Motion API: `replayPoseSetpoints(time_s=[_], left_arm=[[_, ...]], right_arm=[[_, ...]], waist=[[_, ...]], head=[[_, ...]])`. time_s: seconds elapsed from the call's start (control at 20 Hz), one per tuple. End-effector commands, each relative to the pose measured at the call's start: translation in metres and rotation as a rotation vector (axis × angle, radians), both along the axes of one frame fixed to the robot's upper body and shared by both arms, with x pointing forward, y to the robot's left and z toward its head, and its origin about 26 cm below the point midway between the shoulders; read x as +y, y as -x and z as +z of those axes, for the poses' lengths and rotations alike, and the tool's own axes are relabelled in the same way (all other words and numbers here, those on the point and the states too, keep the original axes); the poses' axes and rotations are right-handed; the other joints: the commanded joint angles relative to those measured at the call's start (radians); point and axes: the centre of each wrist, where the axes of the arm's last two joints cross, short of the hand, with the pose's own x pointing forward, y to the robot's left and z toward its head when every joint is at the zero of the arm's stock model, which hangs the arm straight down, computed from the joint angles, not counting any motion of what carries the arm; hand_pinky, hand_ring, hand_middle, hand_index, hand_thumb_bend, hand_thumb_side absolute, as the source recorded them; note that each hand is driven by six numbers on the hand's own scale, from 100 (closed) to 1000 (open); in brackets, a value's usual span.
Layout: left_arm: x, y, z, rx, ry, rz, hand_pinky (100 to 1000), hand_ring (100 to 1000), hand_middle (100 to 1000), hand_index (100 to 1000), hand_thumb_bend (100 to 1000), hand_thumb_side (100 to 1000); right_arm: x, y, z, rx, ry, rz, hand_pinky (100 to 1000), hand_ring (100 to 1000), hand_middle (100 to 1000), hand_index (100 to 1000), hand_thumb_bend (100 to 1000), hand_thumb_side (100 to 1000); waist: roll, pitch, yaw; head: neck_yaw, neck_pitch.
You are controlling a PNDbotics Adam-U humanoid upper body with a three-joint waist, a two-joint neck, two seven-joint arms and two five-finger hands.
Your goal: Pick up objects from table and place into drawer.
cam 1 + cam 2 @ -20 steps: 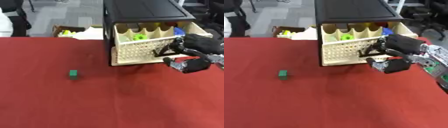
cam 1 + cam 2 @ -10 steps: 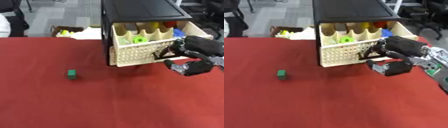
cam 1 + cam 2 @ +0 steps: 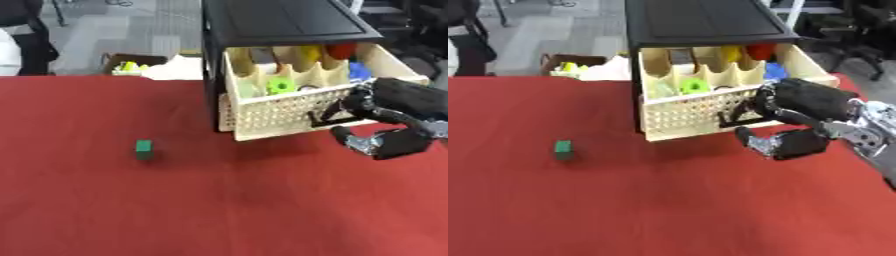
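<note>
Right hand (image 3: 794, 112) sits at the drawer (image 3: 289, 112) front, fingers hooked on its black handle, holding no object. Drawer's open by the table's (image 3: 219, 210) far edge. Next up: the green block (image 3: 144, 149), alone toward the left edge.

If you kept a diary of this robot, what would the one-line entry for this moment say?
right hand: at front of open drawer, fingers hooked on its black handle | green block: on red table, not picked | left hand: unseen
</note>
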Motion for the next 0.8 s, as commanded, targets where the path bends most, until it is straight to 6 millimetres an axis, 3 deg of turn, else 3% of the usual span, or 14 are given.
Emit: replayPoseSetpoints(time_s=[0.05, 0.8], left_arm=[[0.0012, 0.0025, 0.0064, -0.020, -0.004, 0.002, 580, 620, 712, 749, 100, 948], [0.0020, 0.0026, 0.0062, -0.014, -0.003, 0.009, 580, 621, 713, 748, 100, 952]], right_arm=[[0.0037, 0.0029, 0.0087, -0.015, 0.008, 0.018, 100, 100, 100, 544, 100, 1000], [0.0127, 0.0070, -0.0003, 0.049, -0.045, 0.042, 100, 100, 100, 541, 100, 1000]], waist=[[-0.002, -0.021, -0.007], [-0.006, -0.025, -0.032]], head=[[0.007, 0.009], [0.032, 0.017]])
